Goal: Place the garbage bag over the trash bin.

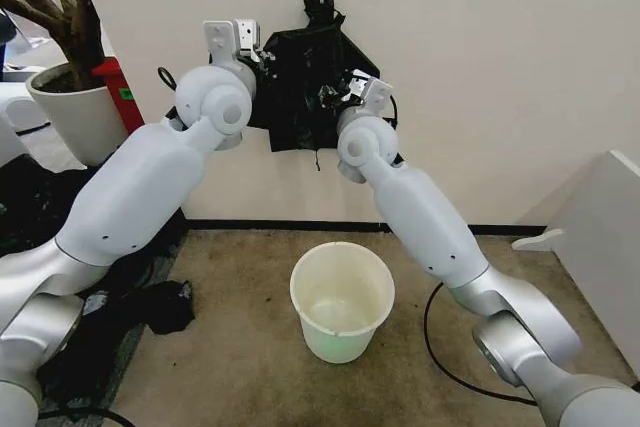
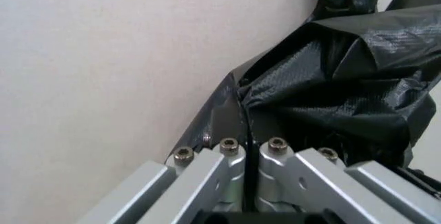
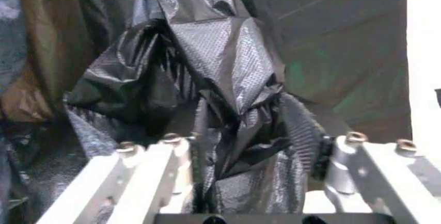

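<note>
I see one garbage bag (image 1: 300, 87) hanging on the wall at twelve o'clock. My left pincer (image 2: 246, 146) is clamped on its edge; my right pincer (image 3: 255, 146) stands apart around a fold — apparently. One trash bin (image 1: 341, 299) sits on the floor below.

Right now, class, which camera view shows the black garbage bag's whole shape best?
The head view: the garbage bag hangs against the wall above the white bin, held by the left end effector only, outline partly covered. The left wrist view gives a close-up of one pinched edge; the right wrist view gives bunched folds between open fingers.
</note>
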